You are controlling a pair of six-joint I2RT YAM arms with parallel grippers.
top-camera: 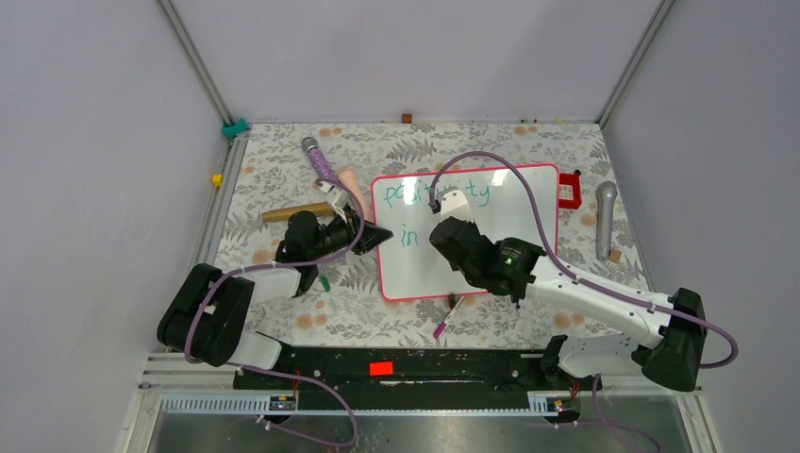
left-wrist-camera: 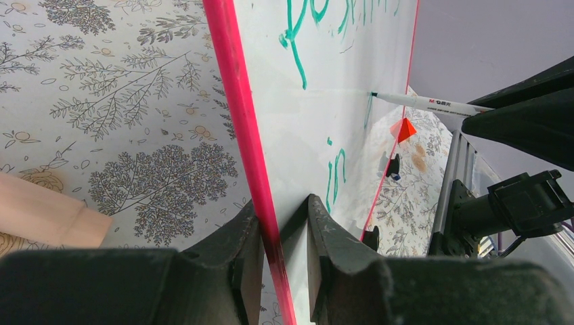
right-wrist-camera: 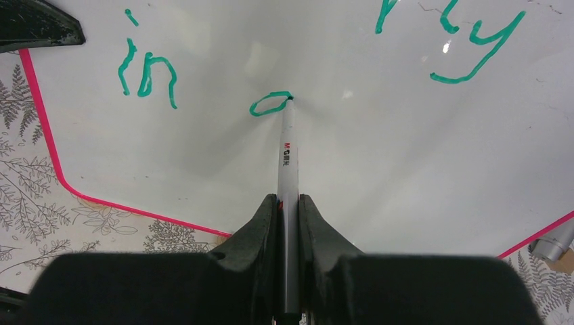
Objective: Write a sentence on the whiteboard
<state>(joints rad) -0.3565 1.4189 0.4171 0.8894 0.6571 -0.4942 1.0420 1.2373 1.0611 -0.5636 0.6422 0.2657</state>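
The whiteboard point(top-camera: 425, 274) lies mid-table, pink-red framed, with "positivity" and "in" on it in green. My left gripper point(top-camera: 375, 236) is shut on its left edge; in the left wrist view the jaws point(left-wrist-camera: 284, 227) straddle the frame of the whiteboard point(left-wrist-camera: 318, 135). My right gripper point(top-camera: 441, 229) hovers over the board, shut on a white marker point(right-wrist-camera: 287, 156) held between its fingers point(right-wrist-camera: 288, 203). The marker's tip touches the whiteboard point(right-wrist-camera: 379, 176) at a small green "o" point(right-wrist-camera: 269, 103) right of "in". The marker point(left-wrist-camera: 433, 104) also shows in the left wrist view.
A grey microphone point(top-camera: 604, 219) and a small cube point(top-camera: 614, 255) lie right of the board, a red object point(top-camera: 568, 189) at its right edge. To the left are a purple-handled microphone point(top-camera: 319, 160), a wooden block point(top-camera: 297, 212) and a green cap point(top-camera: 325, 282). A pink pen point(top-camera: 446, 316) lies below the board.
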